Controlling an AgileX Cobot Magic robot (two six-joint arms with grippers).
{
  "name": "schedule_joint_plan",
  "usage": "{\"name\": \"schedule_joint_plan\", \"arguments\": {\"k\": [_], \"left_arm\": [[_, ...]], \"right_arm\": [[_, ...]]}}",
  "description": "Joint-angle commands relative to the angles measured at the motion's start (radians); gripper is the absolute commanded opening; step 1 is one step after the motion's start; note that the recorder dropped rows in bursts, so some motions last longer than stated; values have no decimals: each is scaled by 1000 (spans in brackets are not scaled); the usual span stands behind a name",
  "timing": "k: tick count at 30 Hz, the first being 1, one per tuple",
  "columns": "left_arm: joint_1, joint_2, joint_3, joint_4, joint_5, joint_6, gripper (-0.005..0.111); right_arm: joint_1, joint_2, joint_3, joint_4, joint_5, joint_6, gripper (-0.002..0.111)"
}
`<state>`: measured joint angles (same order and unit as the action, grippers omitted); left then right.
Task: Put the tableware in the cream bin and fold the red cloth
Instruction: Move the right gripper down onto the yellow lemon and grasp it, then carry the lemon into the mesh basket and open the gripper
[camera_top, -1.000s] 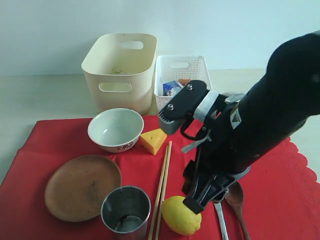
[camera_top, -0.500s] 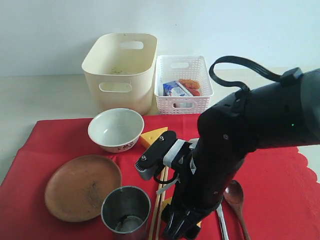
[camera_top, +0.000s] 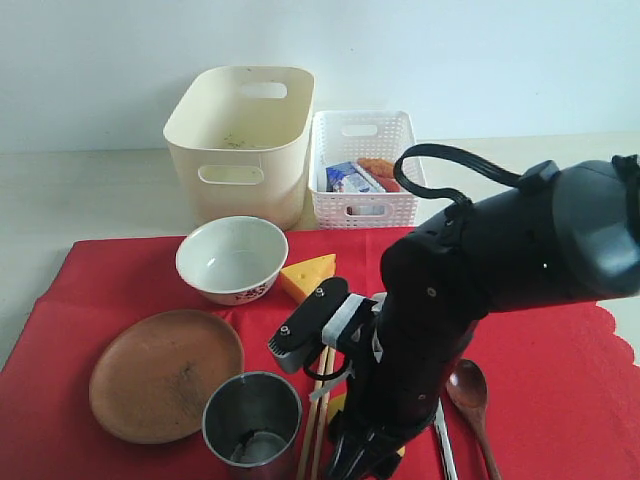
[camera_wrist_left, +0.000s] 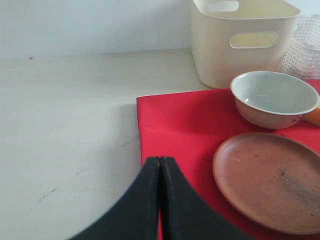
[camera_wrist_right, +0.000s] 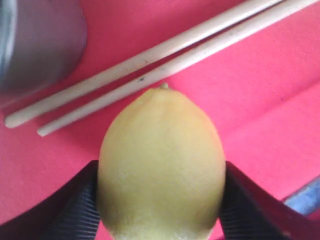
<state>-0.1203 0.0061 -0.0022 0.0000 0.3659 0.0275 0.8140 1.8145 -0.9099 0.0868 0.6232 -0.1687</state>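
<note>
- Large plain bright red fabric cloth (camera_top: 560, 380): spread flat on the pale tabletop, scalloped edge at the right; everything below stands on it unless noted.
- Tall smooth cream plastic bin (camera_top: 240, 140): upright behind the cloth, off the fabric, just beside a white perforated lattice basket (camera_top: 362, 165) holding small packets.
- Pale bowl with red-patterned outside (camera_top: 231, 258): upright, in front of the bin.
- Round brown plate (camera_top: 165, 373): flat, in front of the bowl.
- Steel cup (camera_top: 251, 418): upright, touching the plate's near right rim.
- Wooden chopsticks (camera_top: 313, 420): side by side, just right of the cup.
- Yellow cheese wedge (camera_top: 307, 277): beside the bowl.
- Dark wooden spoon (camera_top: 468, 390) and metal knife (camera_top: 443, 450): right of the arm, the knife mostly hidden.
- Yellow lemon (camera_wrist_right: 160, 165): beside the chopsticks, on the cloth.
- Right gripper (camera_wrist_right: 160, 200): one black finger pressed against each side of the lemon.
- Left gripper (camera_wrist_left: 160, 170): fingers pressed together, holding nothing, raised short of the plate, pointing toward the cloth.
</note>
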Motion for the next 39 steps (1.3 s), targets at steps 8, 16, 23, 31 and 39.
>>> {"name": "schedule_joint_plan", "arguments": {"k": [8, 16, 23, 31, 39], "left_arm": [[2, -6, 2, -5, -11, -6, 0], [2, -6, 2, -5, -11, -6, 0], [2, -6, 2, -5, -11, -4, 0], [2, -6, 2, -5, -11, -4, 0], [2, -6, 2, -5, -11, -4, 0]], "right_arm": [[1, -220, -5, -343, 86, 249, 0], [-101, -352, -9, -582, 12, 533, 0], [-260, -323, -19, -537, -197, 536, 0], [-339, -202, -126, -454, -335, 534, 0], [-366, 10, -360, -458, -333, 529, 0]]}}
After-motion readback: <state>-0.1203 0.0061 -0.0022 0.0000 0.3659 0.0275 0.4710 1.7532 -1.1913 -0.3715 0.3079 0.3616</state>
